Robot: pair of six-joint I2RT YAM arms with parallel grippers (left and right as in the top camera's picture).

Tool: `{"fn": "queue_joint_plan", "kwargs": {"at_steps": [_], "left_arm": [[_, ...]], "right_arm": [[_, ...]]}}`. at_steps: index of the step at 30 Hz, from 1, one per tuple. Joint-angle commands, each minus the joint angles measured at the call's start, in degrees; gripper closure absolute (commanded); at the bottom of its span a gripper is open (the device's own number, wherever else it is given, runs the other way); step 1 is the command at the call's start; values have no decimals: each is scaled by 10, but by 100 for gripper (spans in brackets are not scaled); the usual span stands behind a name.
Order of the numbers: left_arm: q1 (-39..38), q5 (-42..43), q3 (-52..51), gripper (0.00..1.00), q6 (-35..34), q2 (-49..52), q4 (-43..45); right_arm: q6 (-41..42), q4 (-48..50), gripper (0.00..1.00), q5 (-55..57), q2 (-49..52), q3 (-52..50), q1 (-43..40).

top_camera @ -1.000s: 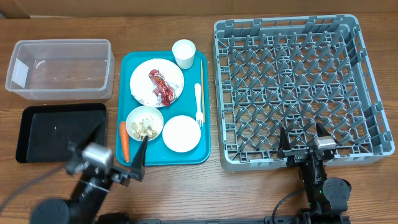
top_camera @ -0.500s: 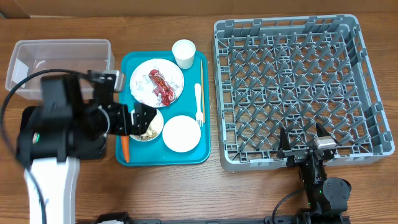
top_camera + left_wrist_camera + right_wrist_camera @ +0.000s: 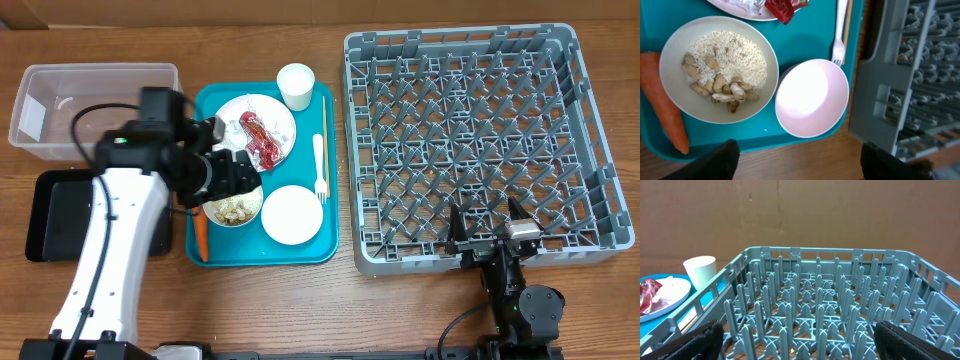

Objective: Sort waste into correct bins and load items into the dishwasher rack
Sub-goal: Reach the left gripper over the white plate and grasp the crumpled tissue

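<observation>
My left gripper hangs open and empty above the bowl of rice and beige food scraps on the teal tray. An orange carrot lies left of the bowl. A red wrapper and crumpled clear plastic sit on a white plate. An empty pale-pink bowl, a white fork, chopsticks and a white cup are on the tray. My right gripper is open at the grey rack's front edge.
A clear plastic tub stands at the back left. A black tray lies in front of it, partly under my left arm. The rack is empty. A cardboard wall stands behind the table.
My left arm has swung down from the front edge over the black tray to above the teal tray's left side. The right arm has not moved.
</observation>
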Motion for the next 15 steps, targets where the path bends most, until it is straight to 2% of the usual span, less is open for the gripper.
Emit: {"fn": "queue_joint_plan", "kwargs": {"at_steps": [1,4,5,11,14,15], "left_arm": [[-64,-127,10,25,-111,-9,14],[-101,-148,10,21,-131,-9,36],[-110,-152,10,2,-131,-9,45],[-114,-157,10,0,-122,-8,89],[-113,-157,9,34,-129,-7,90],[-115,-157,7,41,-138,-5,90]], "right_arm": [[-2,3,0,-1,-5,-6,-3],[-2,3,0,-1,-5,-6,-3],[-2,3,0,-1,-5,-6,-3],[-2,3,0,-1,-5,-6,-3],[-2,3,0,-1,-5,-6,-3],[-2,3,0,-1,-5,-6,-3]]}}
